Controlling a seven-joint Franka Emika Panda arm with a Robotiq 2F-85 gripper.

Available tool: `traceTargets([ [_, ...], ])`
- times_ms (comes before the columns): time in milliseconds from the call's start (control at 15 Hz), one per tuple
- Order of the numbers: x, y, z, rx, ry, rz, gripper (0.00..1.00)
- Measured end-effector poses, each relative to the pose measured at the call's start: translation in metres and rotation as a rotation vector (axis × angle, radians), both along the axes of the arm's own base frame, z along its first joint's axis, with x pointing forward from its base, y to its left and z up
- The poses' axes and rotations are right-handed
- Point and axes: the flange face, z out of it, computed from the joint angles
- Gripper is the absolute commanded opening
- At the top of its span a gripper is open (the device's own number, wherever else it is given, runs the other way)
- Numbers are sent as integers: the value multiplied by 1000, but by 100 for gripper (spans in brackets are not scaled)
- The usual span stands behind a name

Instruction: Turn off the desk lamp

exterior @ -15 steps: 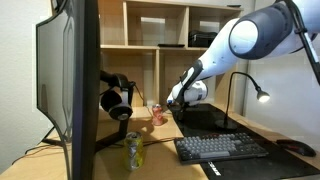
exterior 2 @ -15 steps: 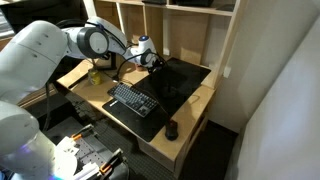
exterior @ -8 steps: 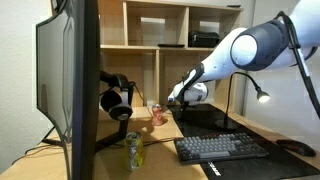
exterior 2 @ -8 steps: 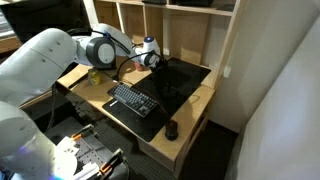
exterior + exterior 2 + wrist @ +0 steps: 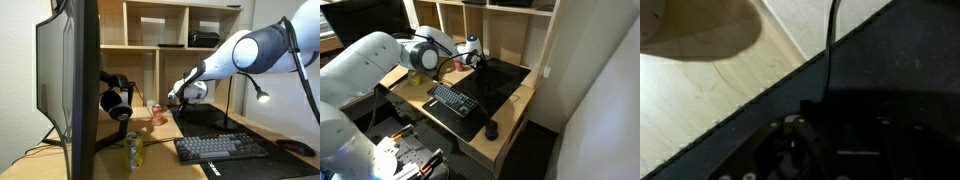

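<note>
Black keyboard point(image 5: 220, 147) on wooden worktop point(image 5: 160, 148), black mouse point(image 5: 295, 147) right of it, slim black gooseneck desk lamp point(image 5: 261, 95) behind, yellow can point(image 5: 133, 150) left.

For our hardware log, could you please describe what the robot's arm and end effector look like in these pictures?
The arm is built of glossy white, rounded segments with dark bands at the joints. In an exterior view, a thin black cable runs beside it. The end effector has a pale body. In the dim wrist view its fingers look black. No markings are legible.
</note>
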Motion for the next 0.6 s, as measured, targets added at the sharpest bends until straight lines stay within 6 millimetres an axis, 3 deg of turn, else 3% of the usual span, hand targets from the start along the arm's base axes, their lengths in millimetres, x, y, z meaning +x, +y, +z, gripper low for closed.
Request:
traceTargets([
  [133, 2, -4, 2, 1, -4, -4, 5],
  [267, 4, -6, 3, 1, -8, -7, 44],
  [333, 4, -7, 3, 1, -6, -7, 45],
  [600, 3, -3, 2, 0, 26, 2, 73],
])
